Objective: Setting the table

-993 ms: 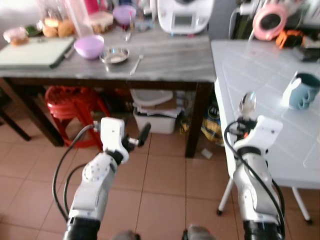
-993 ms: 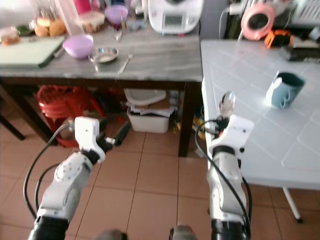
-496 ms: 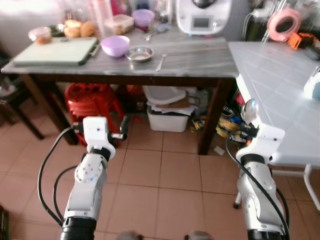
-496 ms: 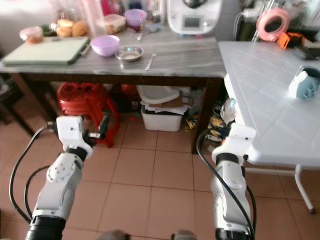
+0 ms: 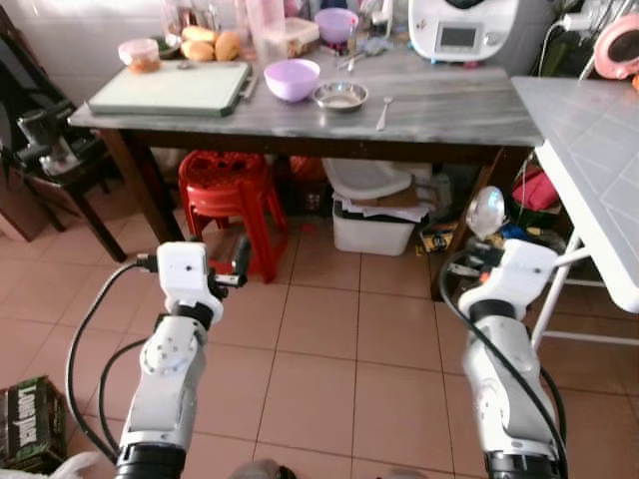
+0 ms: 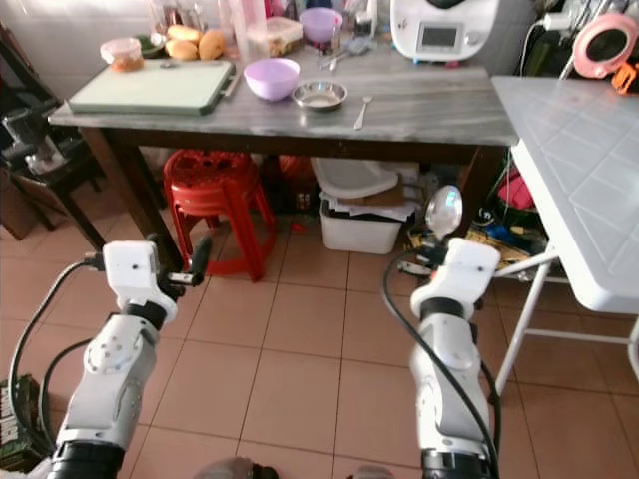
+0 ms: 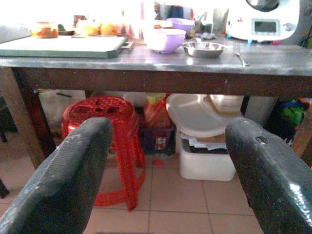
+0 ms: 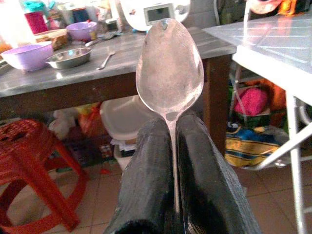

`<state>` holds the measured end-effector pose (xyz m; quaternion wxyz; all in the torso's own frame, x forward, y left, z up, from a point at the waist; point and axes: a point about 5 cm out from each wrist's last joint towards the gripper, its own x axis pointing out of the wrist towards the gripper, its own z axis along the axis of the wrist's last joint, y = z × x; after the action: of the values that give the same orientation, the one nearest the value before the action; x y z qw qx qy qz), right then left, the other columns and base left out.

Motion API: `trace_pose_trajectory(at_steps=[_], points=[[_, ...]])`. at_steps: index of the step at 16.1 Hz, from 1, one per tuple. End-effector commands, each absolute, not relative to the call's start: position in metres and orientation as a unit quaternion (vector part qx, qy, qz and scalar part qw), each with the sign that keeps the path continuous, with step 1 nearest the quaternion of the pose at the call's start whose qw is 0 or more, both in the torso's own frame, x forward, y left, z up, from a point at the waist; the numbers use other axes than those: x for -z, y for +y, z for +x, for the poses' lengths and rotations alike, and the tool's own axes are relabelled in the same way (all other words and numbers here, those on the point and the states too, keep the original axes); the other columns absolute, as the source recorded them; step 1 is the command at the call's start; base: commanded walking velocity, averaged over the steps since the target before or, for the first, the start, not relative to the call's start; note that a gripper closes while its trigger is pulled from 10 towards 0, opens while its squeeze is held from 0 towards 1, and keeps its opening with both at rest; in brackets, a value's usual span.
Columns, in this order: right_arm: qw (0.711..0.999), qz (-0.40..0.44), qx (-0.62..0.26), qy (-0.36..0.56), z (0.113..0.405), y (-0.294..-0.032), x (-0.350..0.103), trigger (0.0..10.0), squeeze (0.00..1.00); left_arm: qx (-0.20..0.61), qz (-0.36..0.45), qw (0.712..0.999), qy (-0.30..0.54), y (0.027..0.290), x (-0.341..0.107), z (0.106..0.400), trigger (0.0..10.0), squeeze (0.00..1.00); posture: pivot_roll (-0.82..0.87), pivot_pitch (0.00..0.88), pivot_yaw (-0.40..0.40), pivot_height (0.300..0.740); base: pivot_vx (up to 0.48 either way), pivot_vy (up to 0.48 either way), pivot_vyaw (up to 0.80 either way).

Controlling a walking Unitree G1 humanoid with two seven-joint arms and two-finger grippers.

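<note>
Both arms as before | right end effector (image 8: 168,161) grips spoon (image 8: 169,68) | left end effector (image 7: 165,165) wide

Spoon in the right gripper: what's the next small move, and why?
Probably step forward toward the grey table, keeping the grip. The right gripper is shut on the spoon, bowl upright, while the table with the purple bowl and steel dish stands ahead across bare floor tiles. The left gripper is open, holding nothing.
</note>
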<state>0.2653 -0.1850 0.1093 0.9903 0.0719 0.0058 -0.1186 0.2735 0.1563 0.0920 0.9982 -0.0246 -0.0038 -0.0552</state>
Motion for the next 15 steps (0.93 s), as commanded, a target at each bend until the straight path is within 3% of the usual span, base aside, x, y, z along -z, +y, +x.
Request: trace_pose_trajectory(at_steps=[1, 15], points=[[0.991, 0.07, 0.116, -0.002, 0.266, -0.184, -0.113, 10.0, 0.0, 0.062, -0.026, 0.998, -0.018, 0.154, -0.098, 0.276, 10.0, 0.0, -0.05, 0.0, 0.04, 0.74, 0.326, 0.0, 0.0], [0.992, 0.065, 0.106, 0.013, 0.25, -0.183, -0.106, 10.0, 0.0, 0.064, -0.025, 0.997, -0.028, 0.153, -0.1, 0.276, 10.0, 0.0, -0.06, 0.0, 0.038, 0.74, 0.39, 0.0, 0.0]])
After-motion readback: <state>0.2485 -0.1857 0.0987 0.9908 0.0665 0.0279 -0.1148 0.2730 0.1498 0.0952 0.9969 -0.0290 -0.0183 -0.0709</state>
